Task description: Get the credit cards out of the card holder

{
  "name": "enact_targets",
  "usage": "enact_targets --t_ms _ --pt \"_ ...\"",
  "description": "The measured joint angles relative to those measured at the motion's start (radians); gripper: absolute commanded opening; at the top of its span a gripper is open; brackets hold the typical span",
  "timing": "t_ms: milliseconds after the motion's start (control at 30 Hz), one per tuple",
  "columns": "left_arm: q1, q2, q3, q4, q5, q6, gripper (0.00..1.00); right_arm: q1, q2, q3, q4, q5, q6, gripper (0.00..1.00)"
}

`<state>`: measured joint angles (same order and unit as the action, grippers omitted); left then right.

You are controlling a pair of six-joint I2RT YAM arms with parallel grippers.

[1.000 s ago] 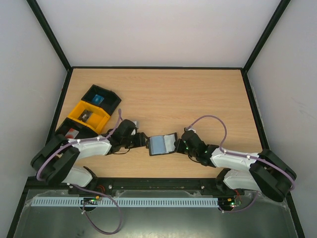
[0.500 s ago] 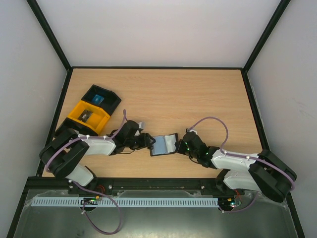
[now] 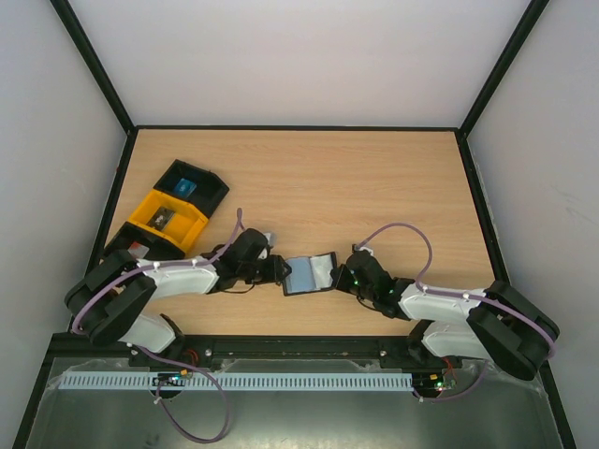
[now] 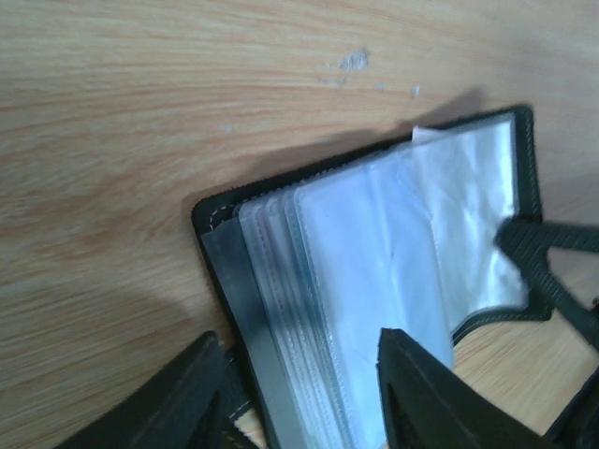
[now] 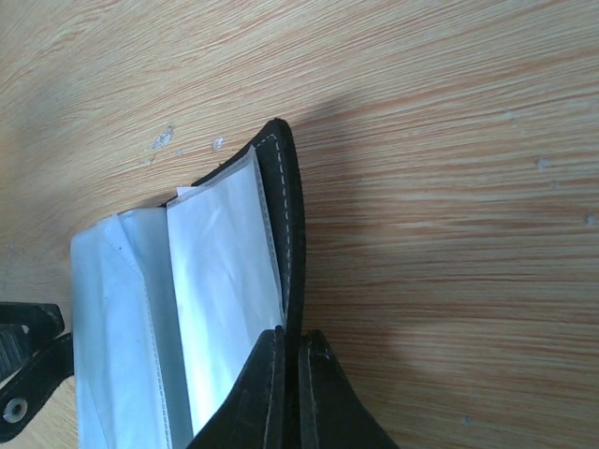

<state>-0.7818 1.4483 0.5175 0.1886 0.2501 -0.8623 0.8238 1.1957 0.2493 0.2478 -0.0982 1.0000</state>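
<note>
Lying open at the near middle of the counter [image 3: 374, 187], the holder [image 3: 307, 274] sat between the two hands, its clear sleeves [image 4: 374, 234] fanned up from the black cover. The right hand [image 5: 290, 344] was clamped on the stitched edge of the right cover, its fingers pressed together with only that cover between them. The left hand [image 4: 299, 360] had its fingers apart, straddling the left end of the sleeve stack beside the cover's edge; whether they touched it could not be told. The sleeves looked cloudy, and any print inside them could not be read. Well apart at the far left, a blue card [image 3: 184, 187] lay in a black tray [image 3: 213, 180] and a dark card [image 3: 161, 219] in the yellow tray [image 3: 192, 227] just beside it, its markings too small to read.
</note>
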Motion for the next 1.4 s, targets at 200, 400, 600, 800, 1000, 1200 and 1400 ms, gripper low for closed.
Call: enact_targets --t_ms 200,400,600,800,1000,1200,1400 --pt "-0.03 0.001 0.033 -0.072 -0.039 0.031 0.51 0.0 0.0 0.0 0.002 -0.001 0.0 0.02" --pt "-0.06 0.0 0.048 -0.153 -0.113 0.043 0.51 0.0 -0.006 0.0 0.002 -0.001 0.0 0.02" --pt "-0.105 -0.019 0.049 -0.213 -0.162 0.043 0.48 0.0 -0.021 0.0 -0.001 -0.001 0.0 0.02" --pt "-0.112 -0.021 0.05 -0.233 -0.2 0.042 0.36 0.0 -0.023 0.0 -0.003 0.0 -0.001 0.02" --pt "-0.112 -0.006 0.055 -0.222 -0.219 0.05 0.14 0.0 -0.023 0.0 -0.003 -0.001 -0.002 0.13" --pt "-0.112 -0.049 0.054 -0.215 -0.224 0.064 0.03 0.0 -0.036 0.018 -0.061 0.0 -0.016 0.29" --pt "-0.113 -0.17 0.03 -0.149 -0.185 0.075 0.03 0.0 -0.114 0.117 -0.2 0.012 -0.06 0.41"
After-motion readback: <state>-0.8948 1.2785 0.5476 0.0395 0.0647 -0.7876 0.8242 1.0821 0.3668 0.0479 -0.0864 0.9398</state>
